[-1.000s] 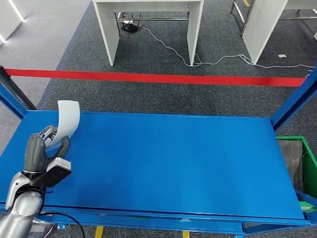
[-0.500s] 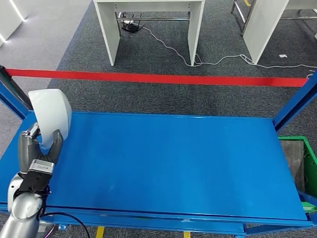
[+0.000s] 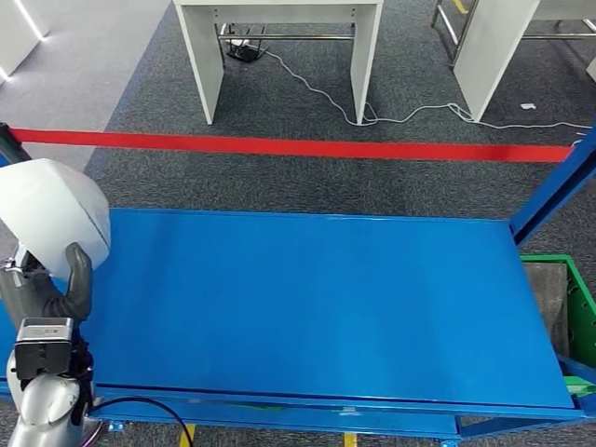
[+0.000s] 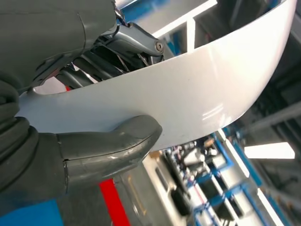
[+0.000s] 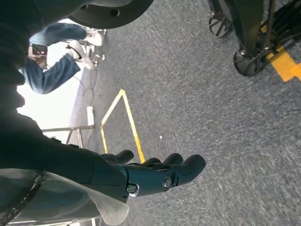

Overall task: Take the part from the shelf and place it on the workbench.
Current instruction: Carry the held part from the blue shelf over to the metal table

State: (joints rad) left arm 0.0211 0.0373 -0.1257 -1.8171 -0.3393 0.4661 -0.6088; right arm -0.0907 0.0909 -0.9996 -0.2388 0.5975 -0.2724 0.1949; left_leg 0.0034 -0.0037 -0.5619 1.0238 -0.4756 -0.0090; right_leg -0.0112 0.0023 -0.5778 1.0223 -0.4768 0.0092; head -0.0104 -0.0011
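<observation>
The part is a curved white shell point(image 3: 52, 214), lifted above the left end of the blue shelf point(image 3: 317, 307). My left hand point(image 3: 46, 293) grips it from below, thumb on one face and fingers behind. In the left wrist view the white part point(image 4: 184, 89) runs across the picture, with the grey thumb point(image 4: 110, 146) pressed on its surface. My right hand point(image 5: 156, 174) hangs beside my body over grey carpet, fingers stretched out and holding nothing.
Blue shelf posts rise at the far left point(image 3: 14, 154) and far right point(image 3: 555, 186). A green bin point(image 3: 580, 317) sits past the shelf's right end. Beyond a red barrier belt point(image 3: 295, 146) stand white tables point(image 3: 281, 47) and loose cables. A person point(image 5: 53, 52) is in the right wrist view.
My left hand has carried the white part leftward and toward me, off the shelf's left end, and the part has turned so its broad face shows.
</observation>
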